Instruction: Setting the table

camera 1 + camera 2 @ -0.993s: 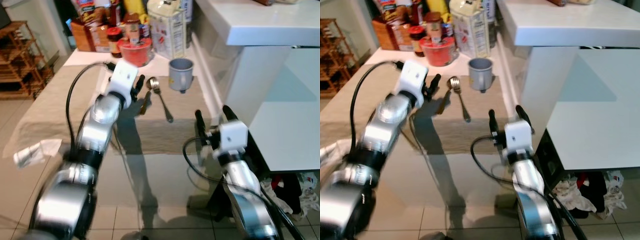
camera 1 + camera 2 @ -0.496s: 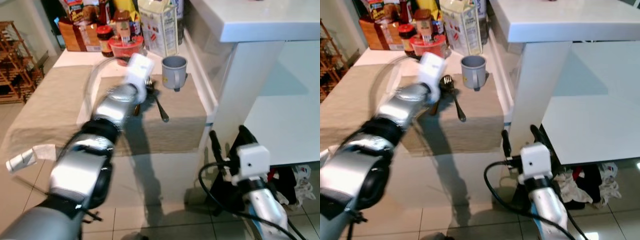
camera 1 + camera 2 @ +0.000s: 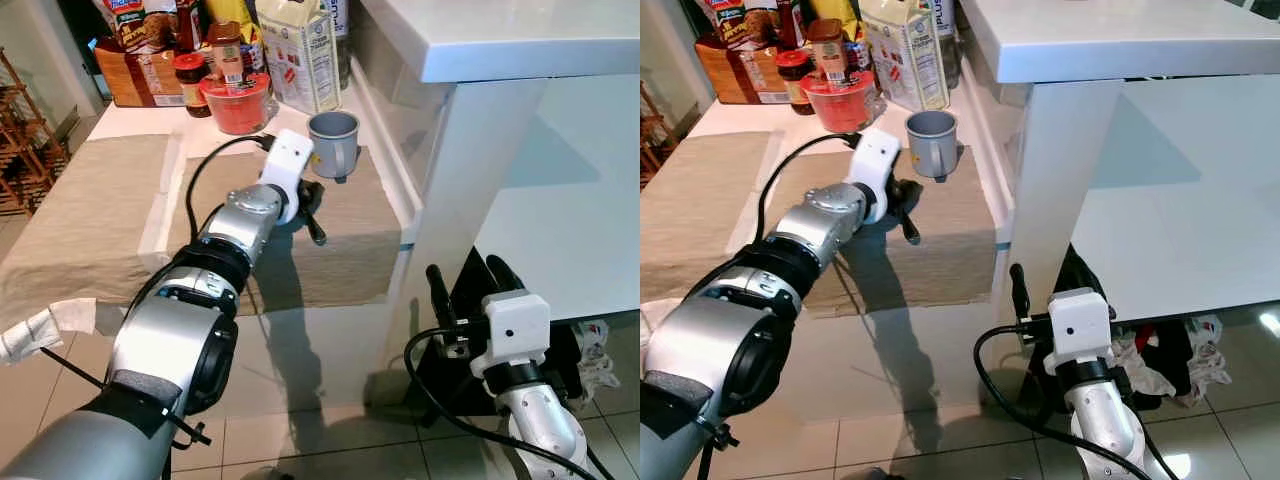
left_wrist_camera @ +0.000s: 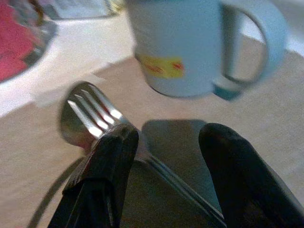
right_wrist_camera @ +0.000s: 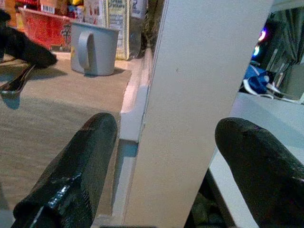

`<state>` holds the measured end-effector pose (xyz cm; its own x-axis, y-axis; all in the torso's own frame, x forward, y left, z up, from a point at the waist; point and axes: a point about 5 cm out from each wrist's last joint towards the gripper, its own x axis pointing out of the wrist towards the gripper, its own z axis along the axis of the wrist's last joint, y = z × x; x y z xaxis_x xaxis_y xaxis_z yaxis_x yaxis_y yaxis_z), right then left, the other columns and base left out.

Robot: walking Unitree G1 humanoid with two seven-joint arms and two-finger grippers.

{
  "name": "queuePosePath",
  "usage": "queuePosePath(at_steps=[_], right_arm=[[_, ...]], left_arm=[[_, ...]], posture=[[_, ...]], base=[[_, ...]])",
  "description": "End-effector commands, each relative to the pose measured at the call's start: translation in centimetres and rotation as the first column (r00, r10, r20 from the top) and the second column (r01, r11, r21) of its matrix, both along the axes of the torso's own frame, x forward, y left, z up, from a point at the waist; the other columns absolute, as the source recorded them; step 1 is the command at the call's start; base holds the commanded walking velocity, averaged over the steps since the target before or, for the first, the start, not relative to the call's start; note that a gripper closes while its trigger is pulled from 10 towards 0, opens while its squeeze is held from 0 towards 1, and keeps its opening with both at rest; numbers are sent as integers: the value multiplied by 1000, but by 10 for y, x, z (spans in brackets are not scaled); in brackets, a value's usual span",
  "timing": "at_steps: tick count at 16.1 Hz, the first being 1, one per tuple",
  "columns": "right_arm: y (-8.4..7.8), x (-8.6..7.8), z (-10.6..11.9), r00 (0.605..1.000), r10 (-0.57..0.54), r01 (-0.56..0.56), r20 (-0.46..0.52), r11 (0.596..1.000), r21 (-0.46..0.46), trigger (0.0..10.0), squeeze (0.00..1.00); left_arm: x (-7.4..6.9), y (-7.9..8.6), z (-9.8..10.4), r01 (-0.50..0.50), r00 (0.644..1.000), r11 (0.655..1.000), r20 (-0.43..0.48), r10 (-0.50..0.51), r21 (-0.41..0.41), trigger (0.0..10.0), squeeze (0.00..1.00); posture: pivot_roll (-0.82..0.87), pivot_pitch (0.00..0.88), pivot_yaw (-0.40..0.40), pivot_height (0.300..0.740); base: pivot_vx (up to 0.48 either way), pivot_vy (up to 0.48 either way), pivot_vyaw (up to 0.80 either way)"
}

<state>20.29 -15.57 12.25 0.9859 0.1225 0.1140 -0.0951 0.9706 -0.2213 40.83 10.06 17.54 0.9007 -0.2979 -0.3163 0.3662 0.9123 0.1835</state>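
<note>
- Since half a second ago, reached further across the placemat: left end effector (image 4: 164,156) now down over the cutlery just beside the mug, where before it was blurred in mid-swing; right arm sunk lower in the head views, though the head camera has shifted too.
- Left end effector's fingers (image 4: 102,171) spread apart, straddling the fork's handle; clamped on nothing that can be seen.
- Fork tines lying over the spoon's bowl, both flat on the beige placemat (image 3: 345,240), handles running back under the end effector.
- Grey-blue mug (image 3: 333,140) upright at the far edge of the placemat, handle turned toward the near side, just beside the cutlery but apart from it.
- Red bowl (image 3: 236,102), milk carton (image 3: 297,50) and jars crowded at the back of the worktop (image 3: 125,120).
- Second placemat (image 3: 80,220) to the left of the first.
- Right end effector (image 5: 166,166) low beside the white counter's upright panel (image 3: 480,170), fingers (image 5: 78,166) wide apart, holding nothing.
- Tiled floor (image 3: 330,440) below.
</note>
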Motion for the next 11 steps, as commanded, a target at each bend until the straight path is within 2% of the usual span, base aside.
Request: queuePosePath(at_steps=[1, 5, 11], right_arm=[[1, 0, 5, 1000, 2, -2, 13, 1000, 10, 10000, 0], [2, 1, 1, 1000, 0, 0, -1, 1000, 15, 10000, 0], [2, -2, -2, 1000, -5, 5, -19, 1000, 19, 10000, 0]], left_arm=[[6, 2, 22, -21, 997, 1000, 75, 22, -17, 10000, 0], [8, 4, 28, -38, 994, 999, 104, 38, -9, 10000, 0], [8, 18, 19, -112, 987, 991, 121, 102, 74, 10000, 0]], posture=[[-161, 0, 78, 731], [-153, 0, 78, 731], [-159, 0, 78, 731]], base=[[0, 0, 0], [0, 0, 0], [0, 0, 0]])
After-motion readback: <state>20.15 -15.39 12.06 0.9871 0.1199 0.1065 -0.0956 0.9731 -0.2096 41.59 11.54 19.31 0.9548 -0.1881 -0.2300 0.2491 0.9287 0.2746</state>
